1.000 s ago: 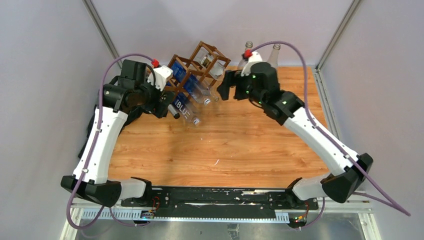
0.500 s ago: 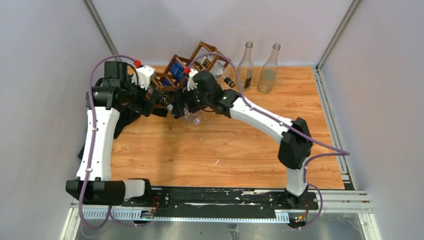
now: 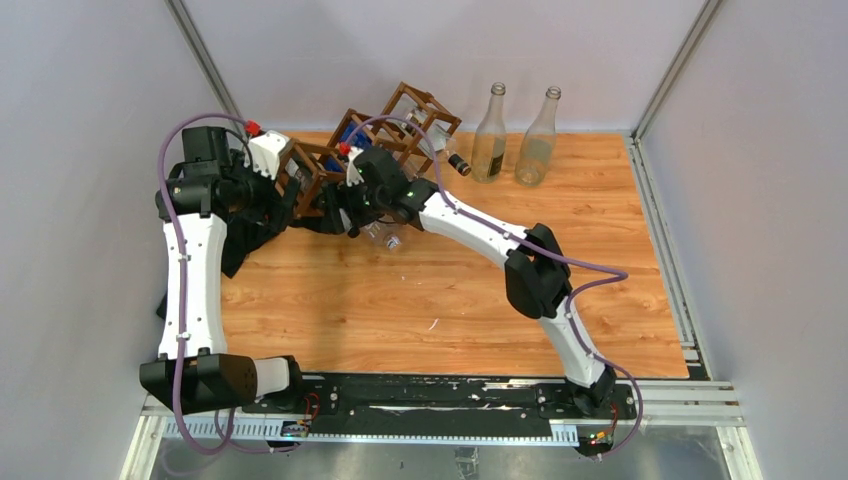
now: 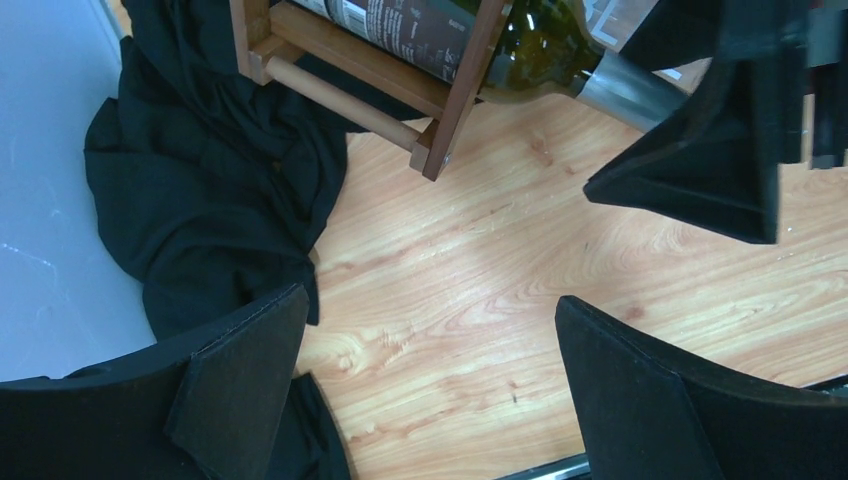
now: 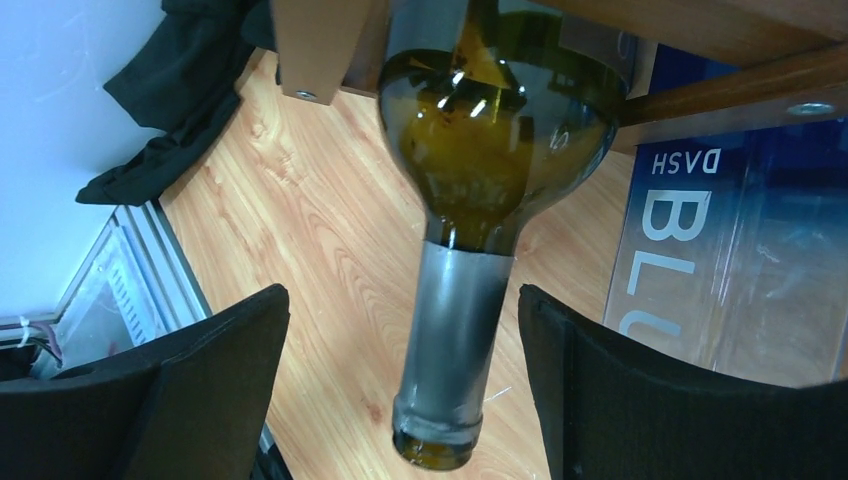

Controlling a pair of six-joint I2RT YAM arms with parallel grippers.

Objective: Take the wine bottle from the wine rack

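Observation:
The wine rack [image 3: 420, 105], a dark brown lattice, stands tilted at the back of the table. A dark green wine bottle [image 5: 495, 130] lies in its left cell, and its grey foil neck [image 5: 450, 350] sticks out toward me. My right gripper [image 5: 403, 295] is open. Its fingers stand on either side of that neck with a gap on each side. In the top view the right gripper [image 3: 335, 215] covers the bottle. My left gripper [image 4: 428, 300] is open over bare wood just left of the rack's end [image 4: 450, 110], holding nothing. The wine bottle [image 4: 540, 45] shows above it.
A clear bottle with a blue label [image 5: 700, 250] lies in the neighbouring cell. Two empty glass bottles [image 3: 489, 125] [image 3: 537, 130] stand at the back right. A black cloth [image 4: 200, 200] lies bunched at the table's left edge, by the wall.
My right arm swung from the back right across to the rack's left end, and its fingers now straddle the wine bottle's neck, slightly narrower. The left arm drew back to the left.

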